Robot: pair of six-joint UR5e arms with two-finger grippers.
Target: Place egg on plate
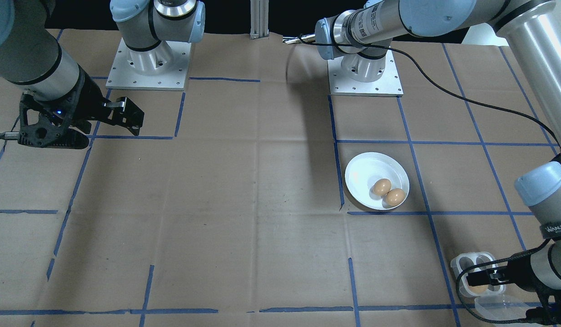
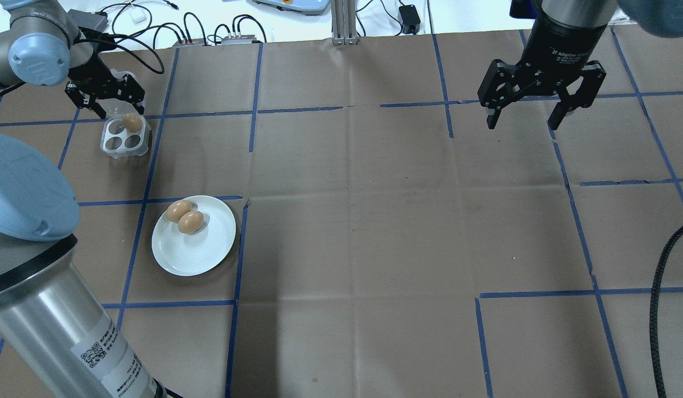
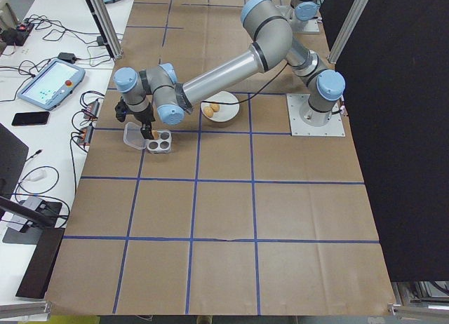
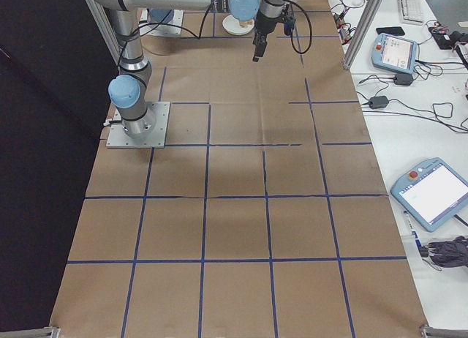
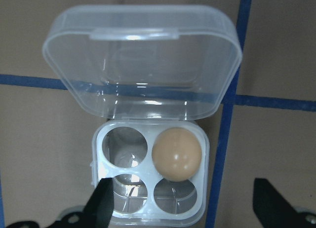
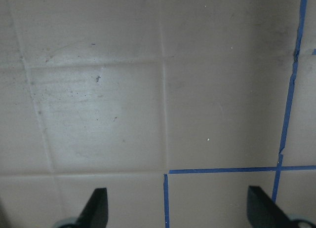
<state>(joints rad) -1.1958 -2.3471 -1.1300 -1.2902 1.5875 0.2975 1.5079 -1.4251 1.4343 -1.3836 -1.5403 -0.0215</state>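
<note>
L tool (image 2: 105,101), fingers apart, hangs over clear plastic 4-hole tray (image 2: 125,136) w/ one smooth tan egg (image 2: 132,122) in a hole. Round white plate (image 2: 203,249) nearby holds 2 eggs (image 2: 185,216), touching. R tool (image 2: 542,105) apart over brown paper worktop (image 2: 374,221).

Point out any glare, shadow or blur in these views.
Left wrist view: glare streaks on the clear plastic tray lid, and the dark fingers at the bottom edge are blurred. Front-facing view: a broad arm shadow falls beside the round white plate. Right wrist view: soft, evenly lit brown paper.
</note>
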